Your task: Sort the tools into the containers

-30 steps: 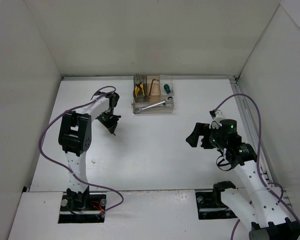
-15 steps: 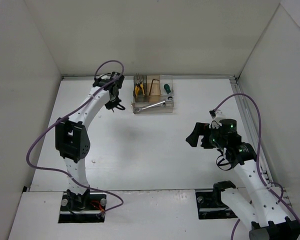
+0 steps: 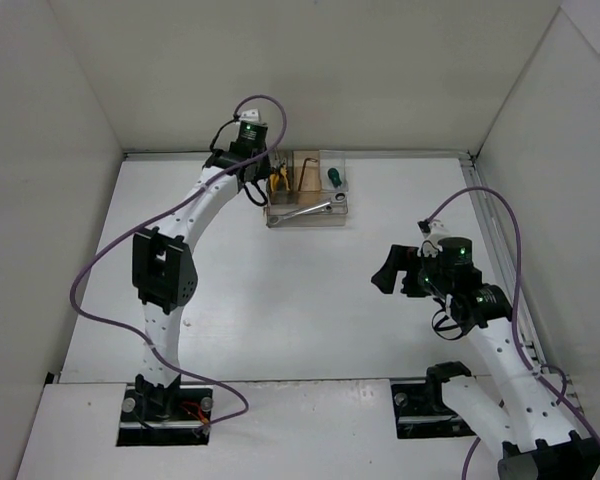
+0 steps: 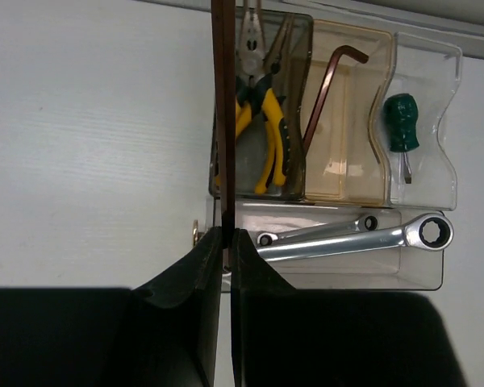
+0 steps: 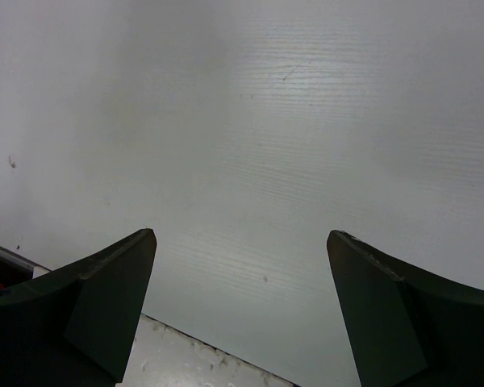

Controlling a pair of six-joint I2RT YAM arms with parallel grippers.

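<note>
White table [image 3: 280,300]: left gripper [image 4: 224,235], pinching the thin dark rod [image 4: 223,121], has reached the organizer box [image 4: 347,276] at its far edge; drop-off looks next. Right gripper [image 5: 240,235] spread, empty.

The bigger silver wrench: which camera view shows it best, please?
Left wrist view: the silver wrench lies large and sharp in the front tray. The top view shows it tiny; the right wrist view misses it.

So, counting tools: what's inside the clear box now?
Pliers in the left compartment, hex key in the middle, screwdriver in the right, two wrenches in the front tray. The rod held by the left tool covers a strip of the left compartment; the tool hides the tray's left end.
</note>
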